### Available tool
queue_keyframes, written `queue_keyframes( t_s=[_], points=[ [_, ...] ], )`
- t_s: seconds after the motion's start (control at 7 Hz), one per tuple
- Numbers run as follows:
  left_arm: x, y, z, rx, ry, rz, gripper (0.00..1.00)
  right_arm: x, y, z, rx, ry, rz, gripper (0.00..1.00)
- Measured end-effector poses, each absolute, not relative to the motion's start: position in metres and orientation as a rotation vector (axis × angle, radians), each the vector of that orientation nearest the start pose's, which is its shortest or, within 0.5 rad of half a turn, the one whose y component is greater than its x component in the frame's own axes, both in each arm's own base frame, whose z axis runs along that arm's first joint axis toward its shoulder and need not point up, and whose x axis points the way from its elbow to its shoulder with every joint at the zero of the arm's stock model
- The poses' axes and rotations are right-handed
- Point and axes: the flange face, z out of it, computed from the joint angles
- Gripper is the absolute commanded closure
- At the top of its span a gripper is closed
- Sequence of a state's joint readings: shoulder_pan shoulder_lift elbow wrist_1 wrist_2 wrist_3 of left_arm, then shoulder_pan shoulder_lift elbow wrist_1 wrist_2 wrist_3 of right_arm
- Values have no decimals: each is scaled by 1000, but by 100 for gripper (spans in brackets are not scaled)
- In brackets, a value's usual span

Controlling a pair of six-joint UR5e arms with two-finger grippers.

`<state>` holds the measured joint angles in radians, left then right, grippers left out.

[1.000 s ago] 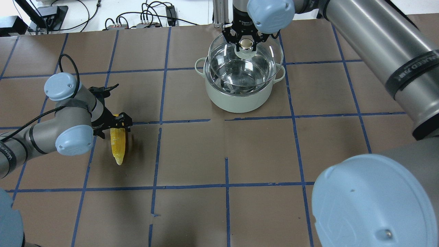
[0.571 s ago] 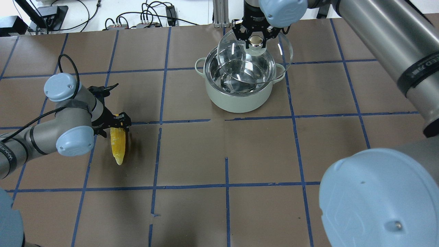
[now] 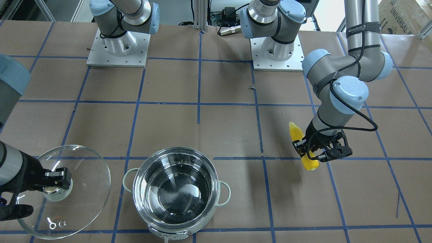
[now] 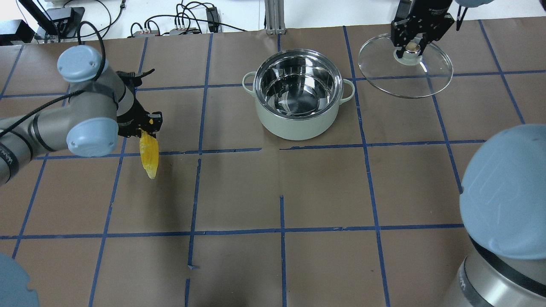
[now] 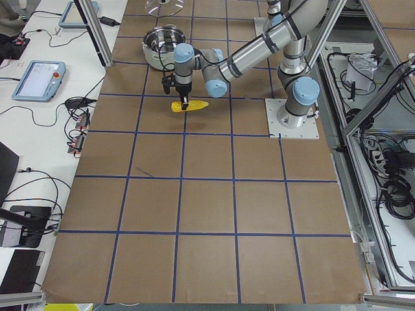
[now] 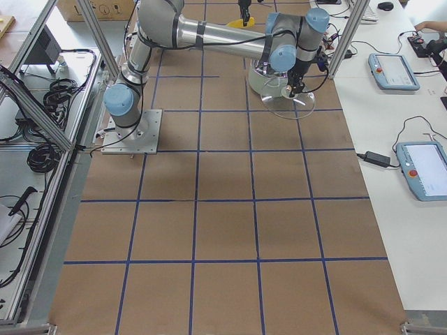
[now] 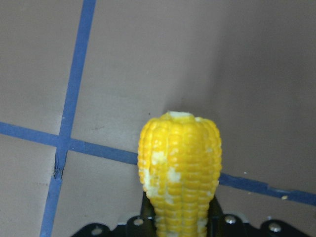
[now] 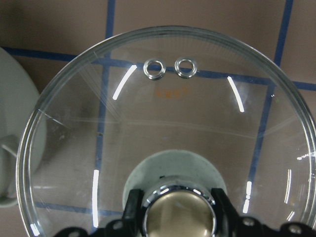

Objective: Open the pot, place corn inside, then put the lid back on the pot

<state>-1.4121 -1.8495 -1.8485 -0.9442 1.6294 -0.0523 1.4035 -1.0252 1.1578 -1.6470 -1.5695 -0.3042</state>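
The pot (image 4: pixel 298 128), pale green outside and shiny steel inside, stands open and empty at the far middle of the table; it also shows in the front view (image 3: pixel 145 182). My right gripper (image 4: pixel 411 44) is shut on the knob (image 8: pixel 178 215) of the clear glass lid (image 4: pixel 405 81) and holds it tilted to the right of the pot, clear of the rim. The lid does not touch the table. My left gripper (image 4: pixel 143 128) is shut on the yellow corn (image 4: pixel 149 157), which hangs above the table (image 3: pixel 297 133), left of the pot.
Brown table covering with a blue tape grid. Cables and boxes lie beyond the far edge (image 4: pixel 183 23). The arm bases (image 3: pixel 118 44) stand at the robot's side. The pot's left handle (image 4: pixel 248 81) faces the corn's side.
My right gripper has carried the lid from above the pot to its right side. My left gripper has lifted the corn off the table and moved it farther from the robot.
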Motion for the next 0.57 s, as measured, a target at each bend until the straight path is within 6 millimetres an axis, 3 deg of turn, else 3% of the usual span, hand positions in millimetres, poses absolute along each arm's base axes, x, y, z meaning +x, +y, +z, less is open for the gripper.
queue_keyframes(
  t_s=[0.14, 0.43, 0.57],
  points=[
    [-60, -586, 313, -305, 3051, -98, 97, -12, -712, 355, -233, 3105, 120, 72],
    [-116, -606, 394, -336, 3048, -54, 97, -39, -706, 337, -256, 3091, 145, 73],
    [-151, -612, 416, -337, 3054, -67, 97, -51, -704, 334, -266, 3086, 149, 73]
  ],
)
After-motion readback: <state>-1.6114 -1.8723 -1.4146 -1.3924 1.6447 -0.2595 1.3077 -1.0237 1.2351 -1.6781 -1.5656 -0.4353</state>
